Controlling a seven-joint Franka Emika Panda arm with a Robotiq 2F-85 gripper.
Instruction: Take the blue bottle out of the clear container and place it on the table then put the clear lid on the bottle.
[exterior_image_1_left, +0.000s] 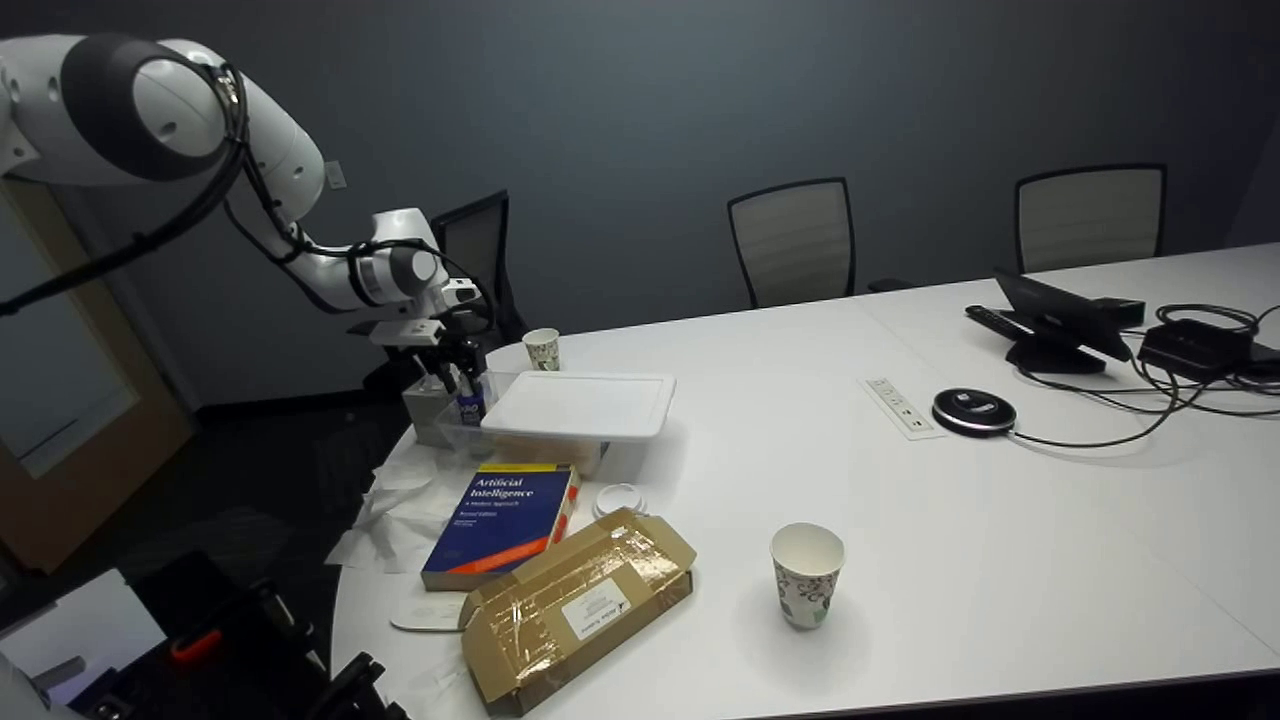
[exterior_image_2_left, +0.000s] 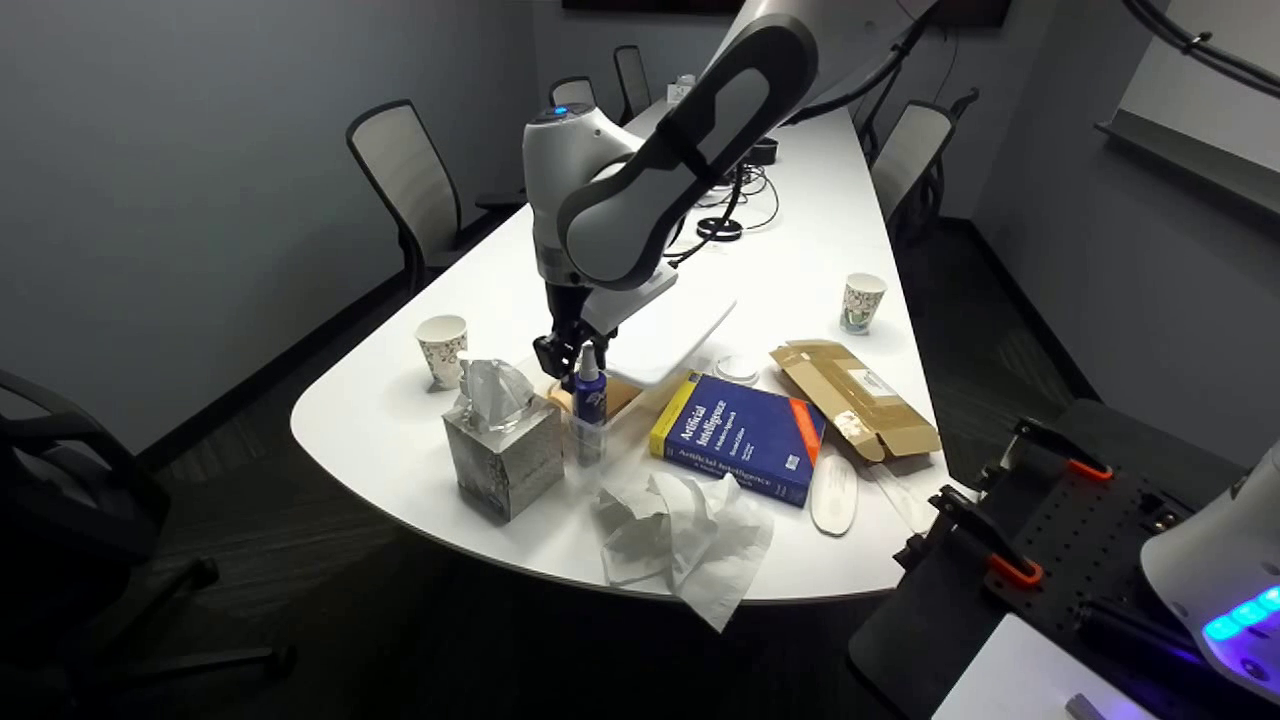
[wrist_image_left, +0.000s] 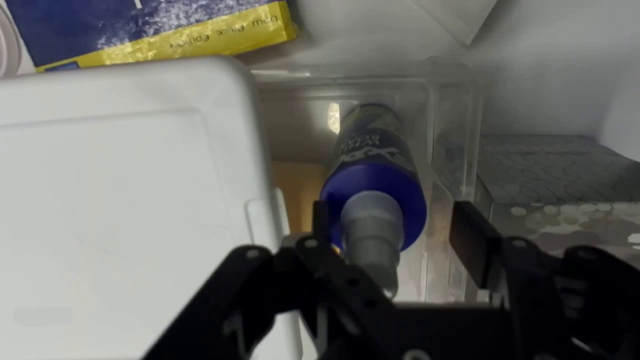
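The blue bottle (exterior_image_2_left: 590, 402) with a grey nozzle stands tilted in a corner of the clear container (exterior_image_2_left: 628, 425). It also shows in the wrist view (wrist_image_left: 370, 155), within the container's clear rim (wrist_image_left: 350, 80), and in an exterior view (exterior_image_1_left: 470, 408). My gripper (wrist_image_left: 391, 215) is open, its fingers on either side of the bottle's top. The left finger overlaps the blue shoulder in the picture; a gap shows between the bottle and the right finger. The gripper also shows in both exterior views (exterior_image_1_left: 462, 382) (exterior_image_2_left: 572, 368). I cannot make out a clear lid for the bottle.
A large white lid (exterior_image_1_left: 580, 405) covers part of the container, close to the gripper. A tissue box (exterior_image_2_left: 505, 455) stands beside the container. A blue book (exterior_image_1_left: 505, 520), a cardboard box (exterior_image_1_left: 585, 605), paper cups (exterior_image_1_left: 805, 580) (exterior_image_2_left: 442, 350) and crumpled paper (exterior_image_2_left: 685, 535) lie around on the table (exterior_image_1_left: 950, 560).
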